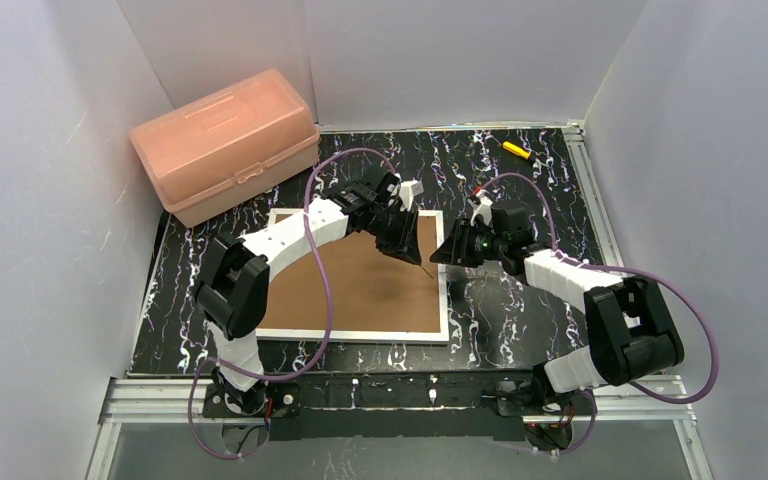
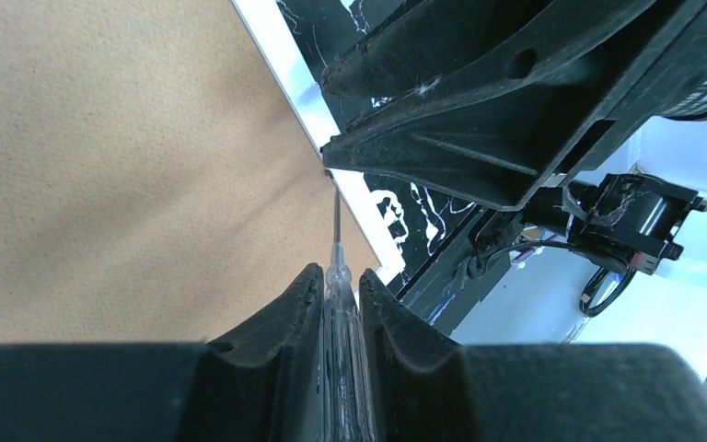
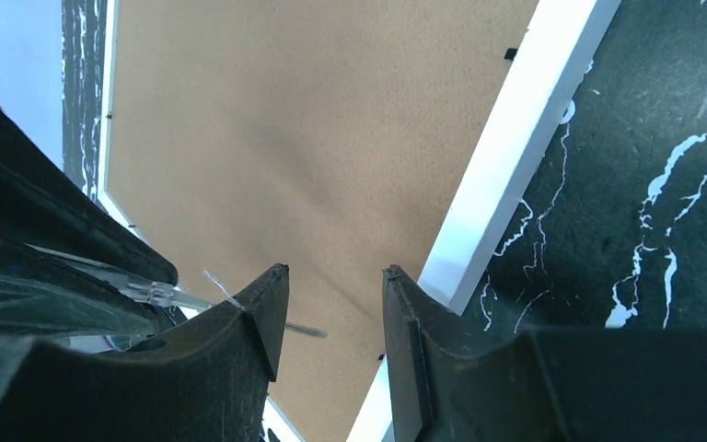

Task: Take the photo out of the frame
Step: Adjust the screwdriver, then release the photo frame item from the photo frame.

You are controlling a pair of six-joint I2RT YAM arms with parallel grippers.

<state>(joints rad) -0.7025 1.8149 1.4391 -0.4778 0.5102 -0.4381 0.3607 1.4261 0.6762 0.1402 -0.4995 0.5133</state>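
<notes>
Closest in, the left gripper is pinched tight on a thin tool with a clear handle and a fine metal shaft. The shaft's tip sits right at the right-hand edge of the frame, where brown board meets white border.

The right gripper hovers just beside that same edge with its fingers spread and nothing between the pads. One finger hangs over the board and the other over the border. The tool's shaft pokes in near its left fingertip.

The frame lies flat and face down on the black marbled table, between the two arms. Its brown backing board faces up and fills the whole opening. None of the photo shows from any angle, so whatever the frame holds is hidden under that board. A small dark tab shows at the far end of the border in the right wrist view, too small to make out.

At the far left corner a pink box sits with its lid down. The plastic is cloudy and I cannot see what is inside.

A small yellow item lies on the table at the far right, well apart from the frame. It is too tiny to identify.

From above, the left arm covers the frame's far edge.
</notes>
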